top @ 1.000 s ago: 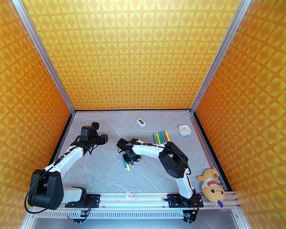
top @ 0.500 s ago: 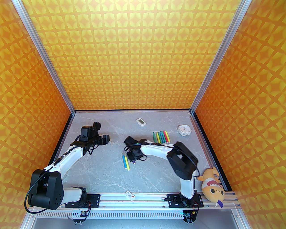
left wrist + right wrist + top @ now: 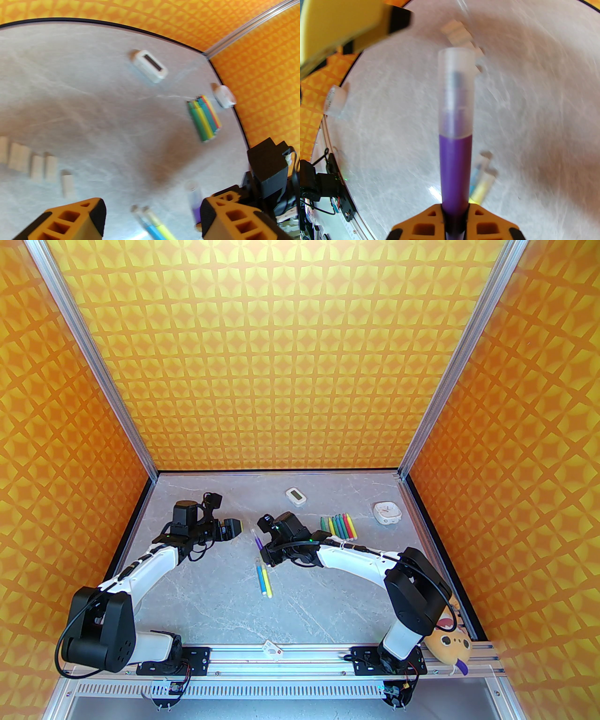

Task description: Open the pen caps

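Holding purple pen [image 3: 454, 168] by barrel, my right gripper [image 3: 454, 211] clamps it tight; translucent cap [image 3: 456, 93] on, aimed at left gripper [image 3: 152, 211]. Left jaws stand wide, empty, cap just beside one finger. Blue and yellow pens [image 3: 264, 580] lie capped on table [image 3: 211, 605] below. Row of pens [image 3: 338, 527] far right. I see loose caps [image 3: 37, 161], blurred, perhaps six, at left.

We log 1 purple pen [image 3: 455, 168], cap [image 3: 456, 93] on, aloft; 2 capped pens [image 3: 266, 581] lying together; loose caps [image 3: 50, 168] in a row.
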